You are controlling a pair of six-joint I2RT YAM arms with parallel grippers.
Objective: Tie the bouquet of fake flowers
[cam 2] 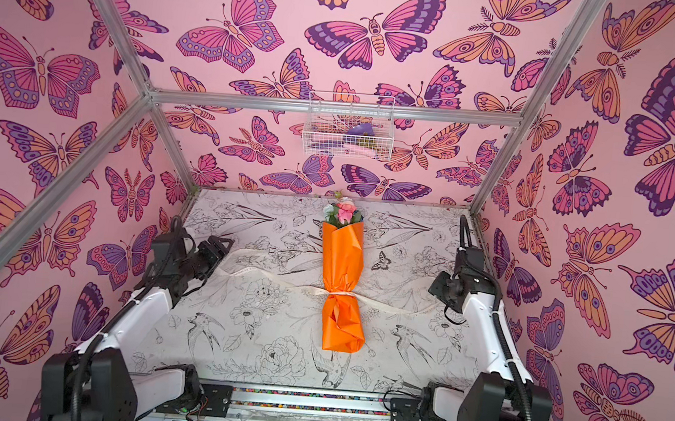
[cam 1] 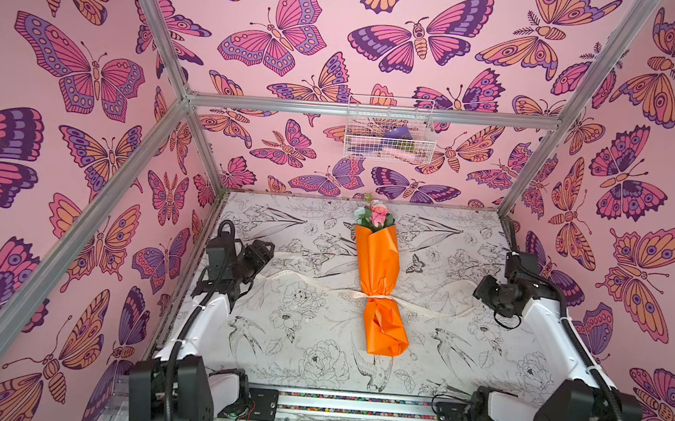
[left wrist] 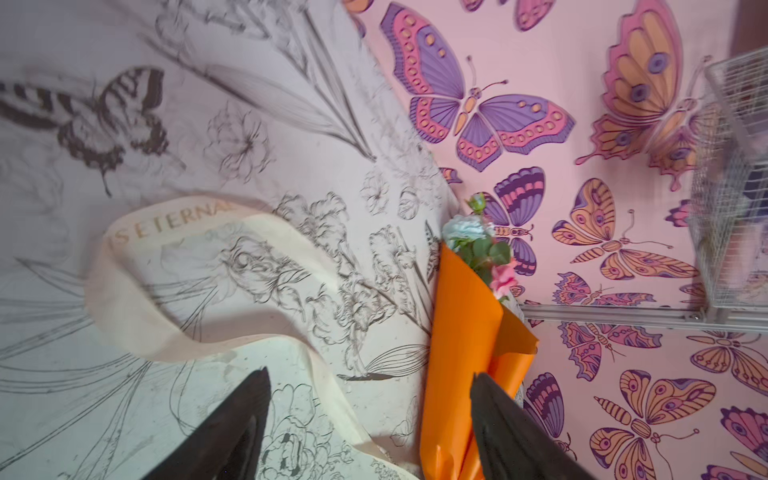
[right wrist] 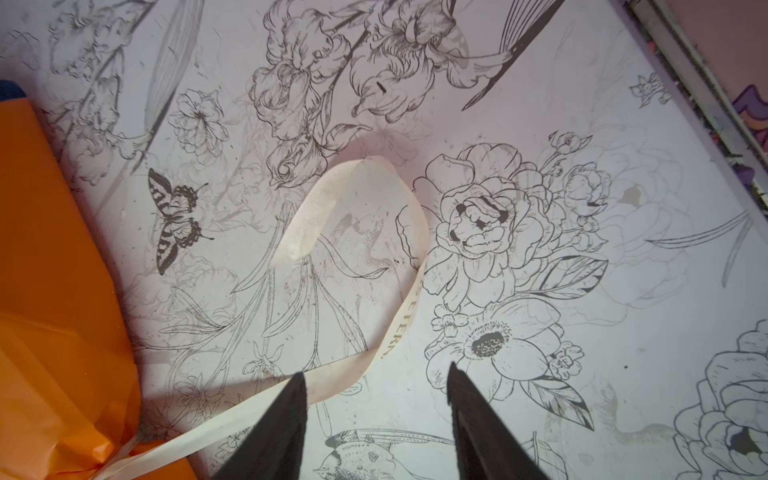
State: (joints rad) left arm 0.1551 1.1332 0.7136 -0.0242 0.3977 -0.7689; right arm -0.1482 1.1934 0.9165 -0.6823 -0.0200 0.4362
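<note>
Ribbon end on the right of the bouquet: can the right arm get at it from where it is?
Probably yes. The ribbon lies loose on the table just ahead of the open right pincer, with nothing between them.

A robot lab cell: aluminium frame bars [cam 1: 274, 105] at upper middle hold butterfly-printed walls [cam 1: 40, 152] around a flower-printed table [cam 1: 306, 313]; a wire basket [cam 1: 350, 137] hangs there.

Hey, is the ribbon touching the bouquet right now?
Touching. In a top view the ribbon is wrapped round the bouquet and pinches its orange paper into a narrow waist, with no gap between them.
</note>
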